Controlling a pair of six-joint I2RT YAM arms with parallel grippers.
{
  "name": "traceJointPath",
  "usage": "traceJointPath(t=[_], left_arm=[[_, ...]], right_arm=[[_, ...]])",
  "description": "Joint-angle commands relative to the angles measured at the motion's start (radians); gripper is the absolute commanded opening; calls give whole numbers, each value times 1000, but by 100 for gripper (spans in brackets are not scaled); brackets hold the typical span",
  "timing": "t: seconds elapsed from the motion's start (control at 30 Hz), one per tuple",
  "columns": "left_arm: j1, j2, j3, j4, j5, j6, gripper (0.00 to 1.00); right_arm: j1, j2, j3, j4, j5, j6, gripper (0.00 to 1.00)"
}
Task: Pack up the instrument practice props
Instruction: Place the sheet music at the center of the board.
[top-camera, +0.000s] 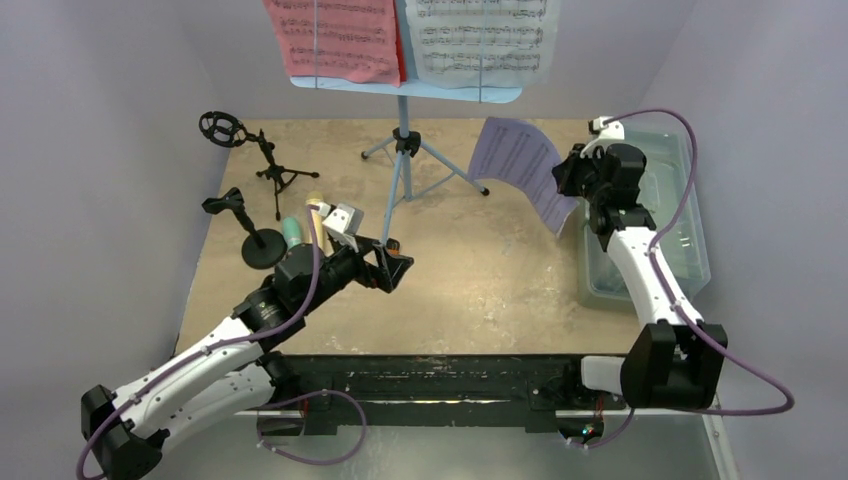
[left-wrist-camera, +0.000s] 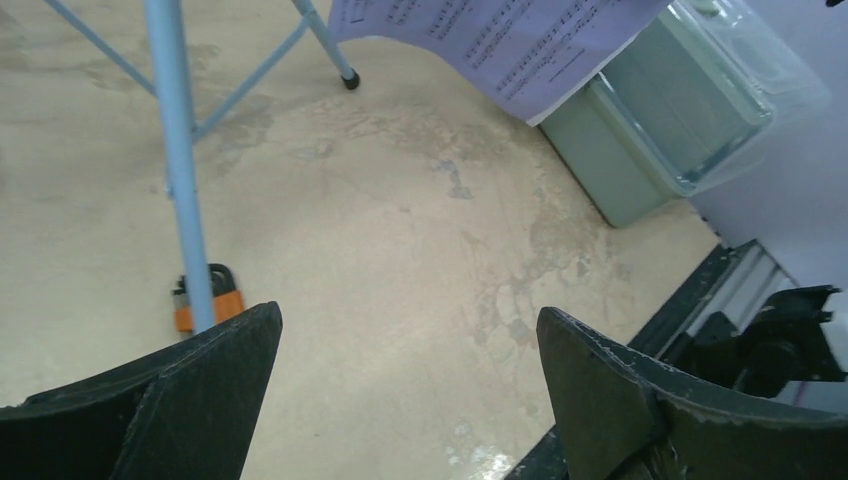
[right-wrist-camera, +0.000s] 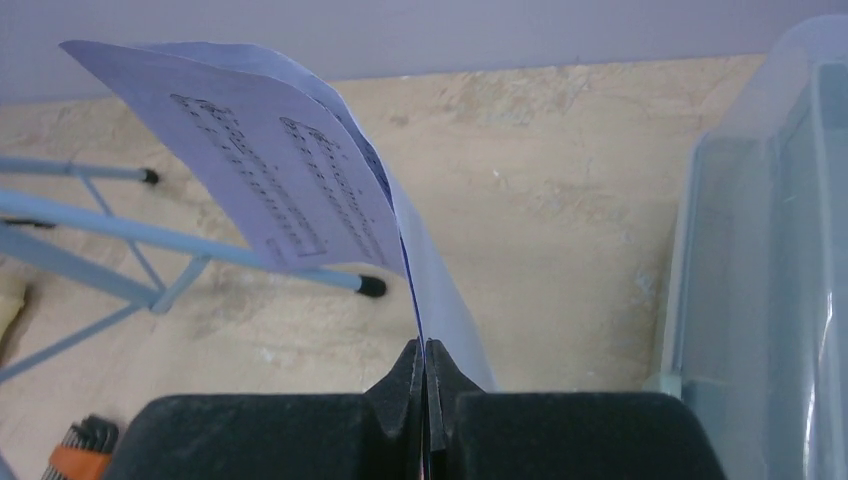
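Observation:
The light-blue tripod (top-camera: 404, 150) stands at the back centre, its tray (top-camera: 405, 88) bearing a red page (top-camera: 330, 40) and a pale page (top-camera: 480, 35). My right gripper (top-camera: 572, 175) (right-wrist-camera: 424, 345) is shut on the edge of a purple sheet-music page (top-camera: 520, 165) (right-wrist-camera: 290, 170), held in the air just left of the tub. My left gripper (top-camera: 395, 268) (left-wrist-camera: 408, 315) is open with nothing between its fingers, high over the table near the tripod's leg (left-wrist-camera: 180, 160). Mint-green (top-camera: 293, 232) and yellow (top-camera: 315, 215) microphones lie behind the left arm. Two small black microphone stands (top-camera: 275, 170) (top-camera: 262, 245) stand at the left.
A translucent grey plastic tub (top-camera: 690, 250) (left-wrist-camera: 650, 130) (right-wrist-camera: 760, 250) sits along the right edge of the table. A small orange and black object (left-wrist-camera: 210, 295) lies by the tripod's pole. Grey walls close in the table on three sides.

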Motion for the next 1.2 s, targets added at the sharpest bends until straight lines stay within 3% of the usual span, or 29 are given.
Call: traceJointPath(t=[0.0,0.17,0.33,0.77,0.97,1.17], left_arm=[[-3,-50,123,-245,-116,207,100],[-2,-65,169,-378,-202,341,100],[-2,-111,99,-367,-233,376,100],[45,-89,55,-316,-82,396,100],[78,-115,51,-307,-53,391,100],[94,-124,48,-298,-27,389,100]], right_arm=[[-6,89,89,160,76,113,0],[-5,252,189,132,79,197,0],[-2,387,278,76,165,216,0],[80,526,343,44,347,63,8],[92,570,376,42,355,44,25],[92,485,360,53,363,-6,56]])
